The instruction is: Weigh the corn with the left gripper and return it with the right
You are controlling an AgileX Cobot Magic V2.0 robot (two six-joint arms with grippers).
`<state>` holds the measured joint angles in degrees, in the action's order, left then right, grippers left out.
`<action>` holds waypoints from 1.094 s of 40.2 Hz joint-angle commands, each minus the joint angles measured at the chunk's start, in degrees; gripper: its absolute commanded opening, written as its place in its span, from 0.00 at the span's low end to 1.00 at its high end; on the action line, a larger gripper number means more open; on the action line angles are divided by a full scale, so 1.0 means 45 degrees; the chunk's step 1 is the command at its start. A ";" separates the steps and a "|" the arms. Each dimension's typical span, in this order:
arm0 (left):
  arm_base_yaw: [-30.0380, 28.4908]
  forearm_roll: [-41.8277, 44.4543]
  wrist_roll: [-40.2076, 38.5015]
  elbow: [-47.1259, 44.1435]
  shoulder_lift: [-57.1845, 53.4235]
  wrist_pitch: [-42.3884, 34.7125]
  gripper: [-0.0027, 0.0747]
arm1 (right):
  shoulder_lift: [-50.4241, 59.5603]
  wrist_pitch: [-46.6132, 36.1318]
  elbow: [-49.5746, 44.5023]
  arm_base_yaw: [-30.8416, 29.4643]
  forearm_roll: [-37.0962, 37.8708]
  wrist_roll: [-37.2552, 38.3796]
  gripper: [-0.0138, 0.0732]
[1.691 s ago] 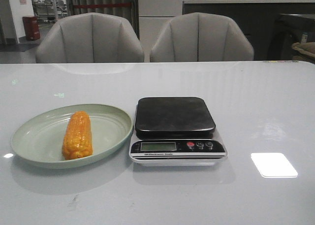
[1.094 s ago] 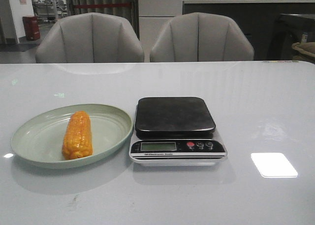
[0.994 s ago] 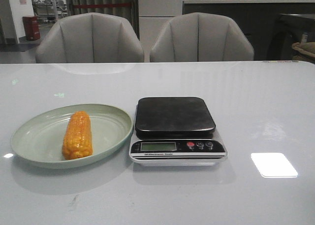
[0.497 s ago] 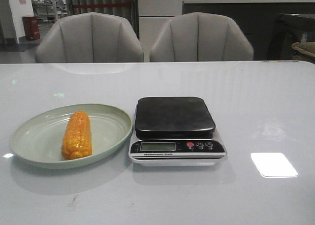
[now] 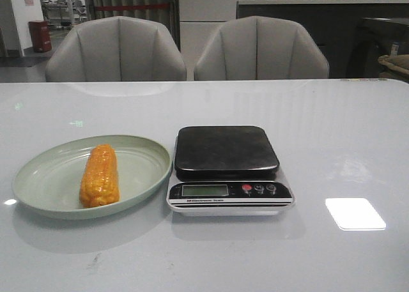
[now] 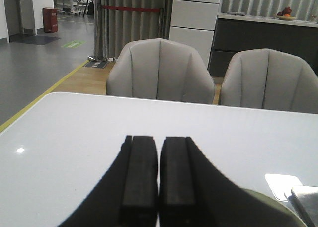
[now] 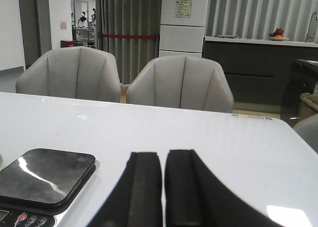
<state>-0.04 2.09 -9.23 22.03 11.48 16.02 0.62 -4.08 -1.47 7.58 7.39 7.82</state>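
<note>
We have not started: the corn [image 5: 100, 175] lies on the plate [image 5: 144, 156] at the scale's [image 5: 227, 151] nine o'clock. Left tool [image 6: 148, 187] and right tool [image 7: 154, 192] are both partly open, empty; weighing and return remain.

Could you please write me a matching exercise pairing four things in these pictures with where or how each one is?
Things:
1. corn
2. scale
3. left gripper
4. chairs

States:
A. fingers partly open, holding nothing
B. lying on the plate
C. behind the table
D. platform bare, right of the plate

Pairs: 1-B, 2-D, 3-A, 4-C
</note>
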 commanded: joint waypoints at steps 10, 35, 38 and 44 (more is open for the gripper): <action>0.1334 -0.0192 -0.0016 0.0537 0.0614 -0.0409 0.53 | 0.0249 -0.0914 -0.0057 -0.0078 0.0138 -0.0100 0.39; 0.2994 -0.1397 -0.0016 0.4018 0.8523 0.2096 0.82 | 0.0249 -0.0914 -0.0057 -0.0078 0.0138 -0.0100 0.39; 0.3627 -0.1519 -0.0040 0.4552 0.9791 0.2195 0.82 | 0.0249 -0.0914 -0.0057 -0.0078 0.0138 -0.0100 0.39; 0.4764 -0.1519 -0.0591 0.5617 1.2182 0.2139 0.82 | 0.0249 -0.0914 -0.0057 -0.0078 0.0138 -0.0100 0.39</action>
<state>18.87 -3.84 -10.22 43.13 62.04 28.83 0.62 -4.08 -1.47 7.58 7.39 7.82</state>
